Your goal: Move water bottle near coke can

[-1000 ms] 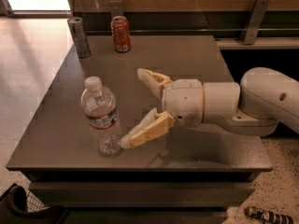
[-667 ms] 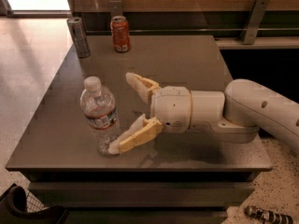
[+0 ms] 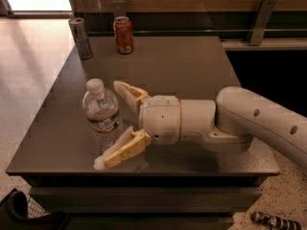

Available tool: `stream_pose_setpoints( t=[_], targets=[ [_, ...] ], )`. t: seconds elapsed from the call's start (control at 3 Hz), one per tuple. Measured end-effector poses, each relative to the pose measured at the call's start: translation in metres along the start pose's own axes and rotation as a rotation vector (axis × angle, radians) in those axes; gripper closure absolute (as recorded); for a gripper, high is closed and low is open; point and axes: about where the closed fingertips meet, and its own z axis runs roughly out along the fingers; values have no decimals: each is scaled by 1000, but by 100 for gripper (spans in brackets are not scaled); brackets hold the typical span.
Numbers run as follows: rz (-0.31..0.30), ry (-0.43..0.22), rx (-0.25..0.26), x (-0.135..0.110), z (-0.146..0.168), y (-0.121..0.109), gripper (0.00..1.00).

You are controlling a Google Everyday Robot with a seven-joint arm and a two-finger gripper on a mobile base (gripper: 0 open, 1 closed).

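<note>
Since a second ago the gripper [image 3: 108,123] has slid left across the table [image 3: 192,66], so that its spread fingers now reach along both sides of the water bottle [image 3: 98,104], which stands where it stood. Nearest the camera, below the table's front edge, a black object with a mesh side [image 3: 19,210] is cut off by the lower left corner, and a small dark cylinder-like thing [image 3: 271,220] lies on the speckled floor at lower right; what either is cannot be made out. On the table, the near finger [image 3: 120,150] lies low and crosses in front of the bottle's base, hiding the lower part of it, with its pale tip just left of the bottle's foot. The bottle is upright near the front left of the table, white cap on top and its label band showing. The far finger [image 3: 128,92] runs behind the bottle's right shoulder. The jaws are apart and not closed on the bottle; whether either finger touches the plastic cannot be told. The white arm [image 3: 259,121] comes in from the right and is cut off by that edge. Well beyond, at the far edge of the table, stands the coke can [image 3: 123,35], upright, with a taller grey can [image 3: 80,38] to its left, the two apart from each other.
</note>
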Motion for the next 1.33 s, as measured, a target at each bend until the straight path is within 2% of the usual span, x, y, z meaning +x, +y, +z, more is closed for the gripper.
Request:
stream_pose_setpoints(
  t=[0.33, 1.0, 1.33],
  targets=[
    [-4, 7, -4, 0, 4, 3, 11],
    [-9, 9, -12, -2, 8, 5, 57],
    [-12, 10, -18, -4, 10, 7, 88]
  ],
)
